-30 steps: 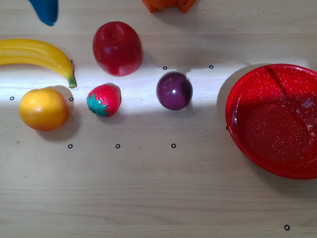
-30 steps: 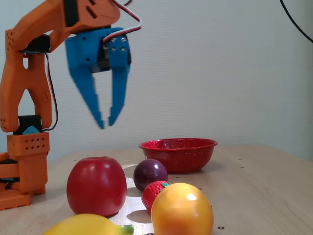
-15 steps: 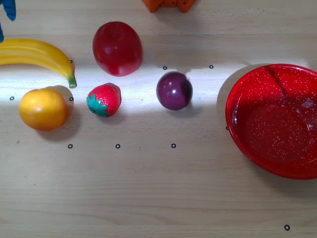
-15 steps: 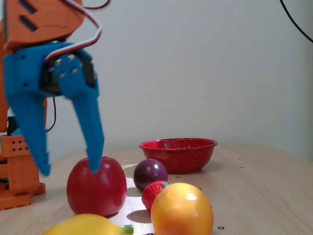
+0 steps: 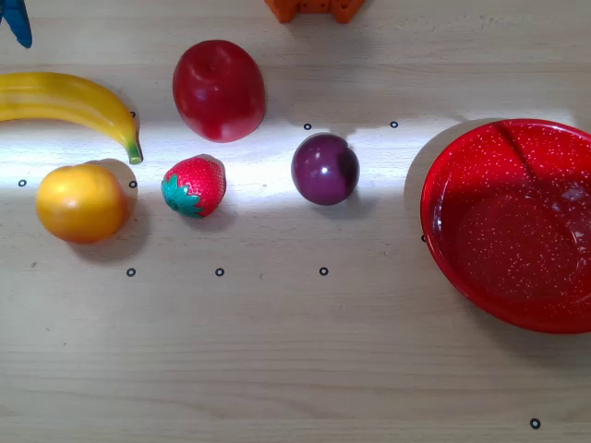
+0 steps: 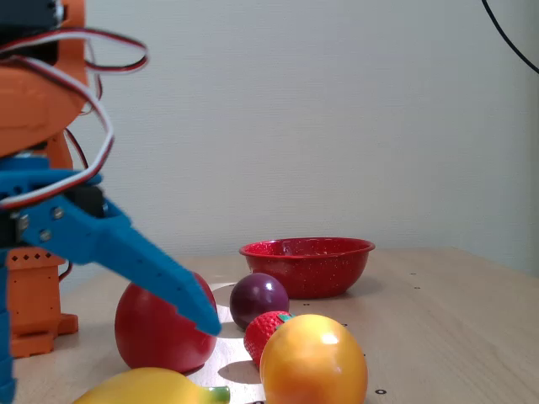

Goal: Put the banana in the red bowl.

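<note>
While the orange arm (image 6: 38, 101) stands at the left edge of the fixed view, its upper body rises out of the top of the frame with red, white and black wires looping off it, and its blue gripper (image 6: 109, 278) slants down from the left toward the lower centre. One long blue finger (image 6: 152, 269) ends in a point in front of the red apple (image 6: 156, 332); a second blue piece runs down the far left edge of the frame, so the gripper looks spread wide and holds nothing. In the overhead view only a blue tip (image 5: 17, 23) shows in the upper left corner, and a bit of the orange base sits at the top centre.

The banana (image 5: 69, 103) lies on the desk (image 5: 295, 360) at the upper left of the overhead view, cut by the left edge, its green stem tip pointing down and right toward the orange fruit (image 5: 81, 201). In the fixed view the banana sits at the bottom, left of centre, under the gripper, with no visible contact.

The red bowl (image 5: 443, 198) rests at the right of the overhead view, partly past the right edge, well apart from the banana. Between them lie the apple at upper centre-left, a strawberry (image 5: 196, 185) just right of the orange fruit, and a dark purple plum (image 5: 325, 168) near the centre. Small black ring marks dot the desk
</note>
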Controlling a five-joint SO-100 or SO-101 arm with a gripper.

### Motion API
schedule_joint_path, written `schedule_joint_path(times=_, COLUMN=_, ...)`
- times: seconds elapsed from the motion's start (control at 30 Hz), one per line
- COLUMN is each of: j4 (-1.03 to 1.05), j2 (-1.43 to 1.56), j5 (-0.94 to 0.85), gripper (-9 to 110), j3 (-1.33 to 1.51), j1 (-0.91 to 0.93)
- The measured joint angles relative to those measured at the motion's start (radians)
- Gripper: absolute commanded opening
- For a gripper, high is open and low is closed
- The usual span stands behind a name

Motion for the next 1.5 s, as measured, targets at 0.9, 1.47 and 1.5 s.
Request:
schedule_joint_path(times=0.9, j4=0.000, j2=-0.221, j5=0.072, gripper=62, j3=-0.075, j1=0.049)
schedule_joint_path(times=1.47, j4=0.000, j2=-0.252, j5=0.037, gripper=62, j3=-0.104, j1=0.071)
schedule_joint_path(times=1.5, j4=0.000, j2=-0.262, j5=0.037, gripper=62, j3=-0.126, j1=0.069)
